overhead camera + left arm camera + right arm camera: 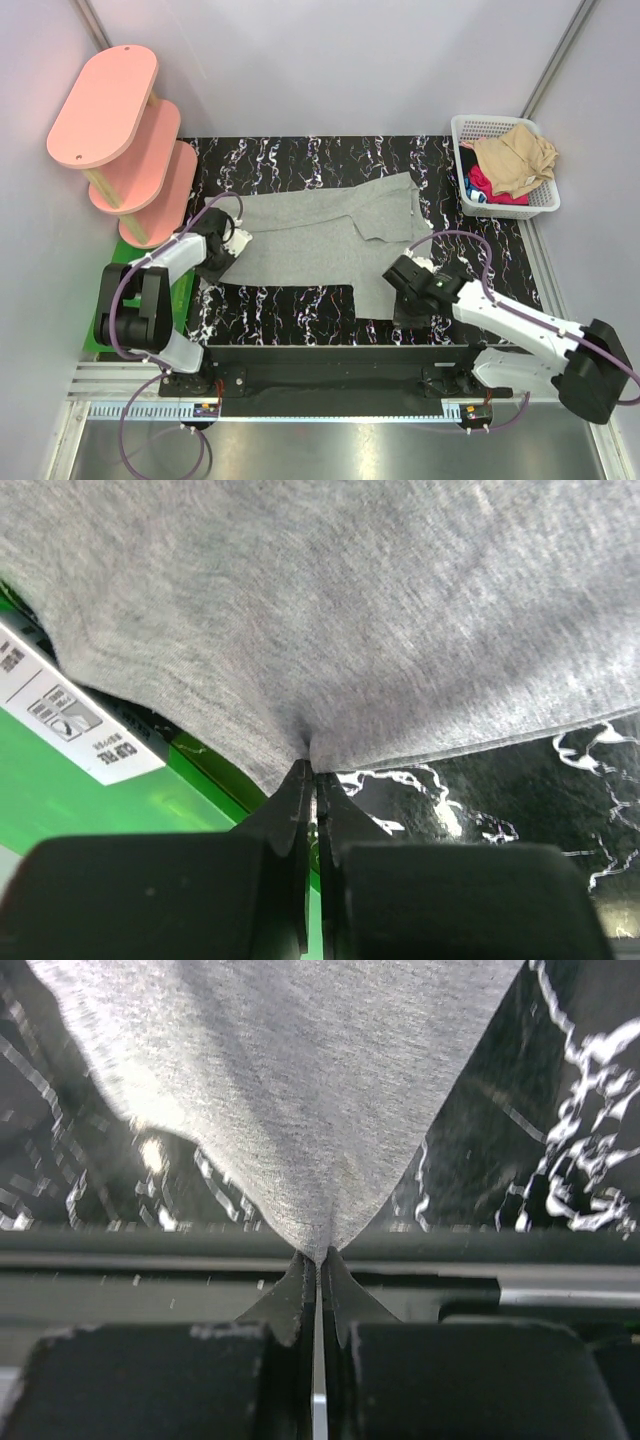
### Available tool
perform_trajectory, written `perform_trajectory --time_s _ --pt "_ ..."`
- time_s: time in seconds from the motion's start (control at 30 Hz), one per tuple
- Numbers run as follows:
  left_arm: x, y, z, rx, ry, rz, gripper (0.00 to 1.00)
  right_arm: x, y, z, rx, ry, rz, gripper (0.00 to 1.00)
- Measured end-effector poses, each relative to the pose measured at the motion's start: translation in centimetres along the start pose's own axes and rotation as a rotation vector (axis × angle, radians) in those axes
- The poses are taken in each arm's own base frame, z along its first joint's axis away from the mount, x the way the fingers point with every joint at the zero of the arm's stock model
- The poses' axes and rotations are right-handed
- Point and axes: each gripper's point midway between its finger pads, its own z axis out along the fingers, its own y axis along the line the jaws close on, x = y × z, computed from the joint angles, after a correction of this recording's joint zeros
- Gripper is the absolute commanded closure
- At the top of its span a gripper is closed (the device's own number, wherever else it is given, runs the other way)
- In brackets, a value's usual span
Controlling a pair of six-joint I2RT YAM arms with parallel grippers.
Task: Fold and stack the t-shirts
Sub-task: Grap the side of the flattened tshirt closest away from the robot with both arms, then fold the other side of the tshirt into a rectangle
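Pink tiered shelf and green mat crowd the left side of the desk; just beside them the left pincer is clamped on the grey t-shirt, which lies spread mid-desk. The right pincer pinches its near right corner. Far right, a white basket holds a tan shirt and a red shirt

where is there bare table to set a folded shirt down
Bare tabletop runs along the back wall beyond the grey shirt, and right of the shirt in front of the white basket, partly crossed by the right arm. A smaller patch lies between its hem and the near edge. Crowded: the left side, with pink shelf and green mat.
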Motion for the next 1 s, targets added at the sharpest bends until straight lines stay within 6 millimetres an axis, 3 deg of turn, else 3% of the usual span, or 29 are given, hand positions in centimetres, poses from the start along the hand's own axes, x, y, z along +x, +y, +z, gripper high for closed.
perform_trajectory --time_s 0.17,0.5,0.83,1.0 --pt "0.1 0.2 -1.3 -0.009 -0.026 0.0 1.0 1.1 -0.1 -1.8 -0.056 0.03 0.009 1.0" --pt "0.8 -0.1 -3.4 -0.008 -0.046 0.01 1.0 2.6 -1.1 -3.4 -0.072 0.072 0.012 1.0" --pt "2.3 -0.6 -5.6 -0.003 -0.037 0.052 0.99 1.6 -0.7 -7.6 -0.147 0.017 0.021 1.0" --pt "2.4 -0.5 -6.3 0.007 -0.019 0.073 0.98 1.1 -0.8 -8.4 -0.137 0.002 0.021 1.0"
